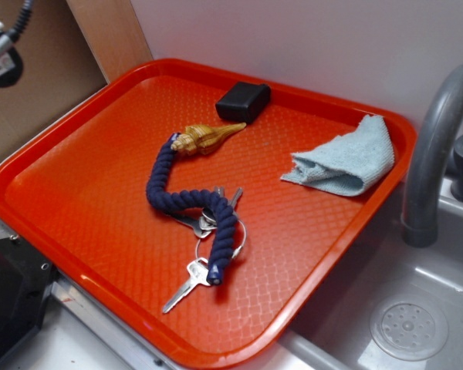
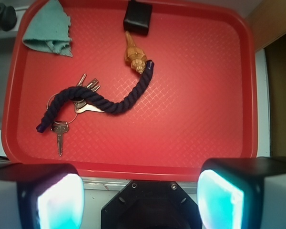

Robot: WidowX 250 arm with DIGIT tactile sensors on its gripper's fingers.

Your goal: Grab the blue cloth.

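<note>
Pale blue and fuzzy, the blue cloth is a small microfibre rag lying crumpled and folded on a red plastic tray with a diamond-patterned floor. It sits in the tray's corner nearest the grey sink faucet. In the exterior view its long axis runs diagonally, from a pointed tip by the tray's rim down toward the tray's middle.

Near the tray's middle lies a dark navy braided rope, curved like an S, with silver keys on a ring at one end and a golden spiral shell at the other. A small black box rests at the tray's far edge beyond the shell.

The gripper hangs over the tray's edge opposite the cloth, well apart from it, its two padded fingers spread wide and holding nothing.
</note>
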